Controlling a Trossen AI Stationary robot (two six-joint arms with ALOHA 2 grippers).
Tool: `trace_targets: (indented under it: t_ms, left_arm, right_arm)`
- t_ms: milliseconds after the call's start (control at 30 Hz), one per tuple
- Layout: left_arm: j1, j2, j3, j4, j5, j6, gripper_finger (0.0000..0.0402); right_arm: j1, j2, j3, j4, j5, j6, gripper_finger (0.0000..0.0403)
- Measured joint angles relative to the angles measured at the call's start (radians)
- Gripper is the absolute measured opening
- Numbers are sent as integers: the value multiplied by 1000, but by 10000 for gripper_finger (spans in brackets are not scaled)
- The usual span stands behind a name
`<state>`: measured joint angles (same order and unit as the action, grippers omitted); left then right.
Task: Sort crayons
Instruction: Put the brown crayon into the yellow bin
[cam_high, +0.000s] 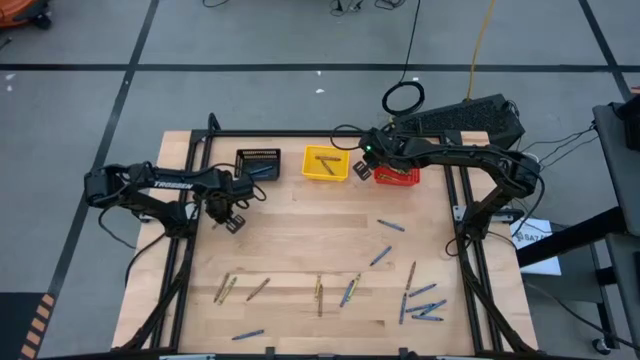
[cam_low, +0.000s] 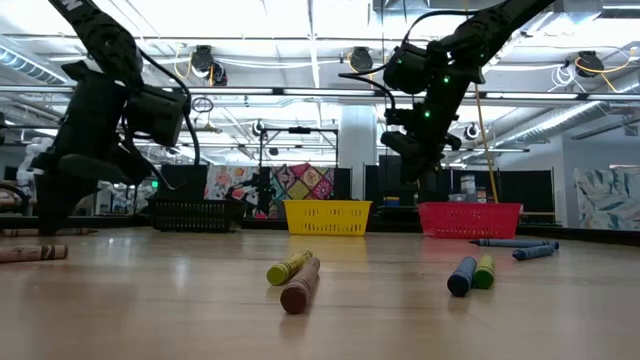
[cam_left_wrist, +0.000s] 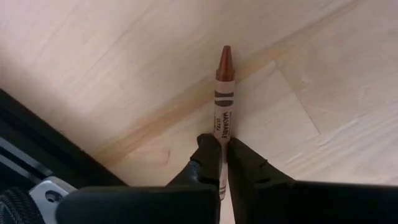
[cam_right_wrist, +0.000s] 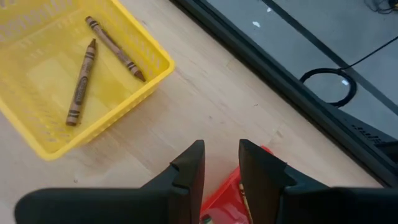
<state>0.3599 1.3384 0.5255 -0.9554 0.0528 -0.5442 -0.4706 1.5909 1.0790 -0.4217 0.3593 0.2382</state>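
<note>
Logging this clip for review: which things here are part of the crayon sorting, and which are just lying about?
Job:
crayons loose on the table
brown crayon in the left claw
two crayons in the yellow basket
black basket
red basket

Lying about:
cable coil
black case behind the table

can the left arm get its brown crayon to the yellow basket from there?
Probably yes. The left end effector is shut on the brown crayon, and bare table lies between it and the yellow basket; the black basket sits off that line.
</note>
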Motion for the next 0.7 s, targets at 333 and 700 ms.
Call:
trace_targets:
  t_ms: [333, 700]
  left_arm:
    - [-24, -17, 12, -1, -13, 30, 1]
    - [-55, -63, 13, 22, -27, 27, 0]
  right_arm:
    - [0, 0, 0, 0, -79, 0, 86]
    - [0, 0, 0, 0, -77, -1, 86]
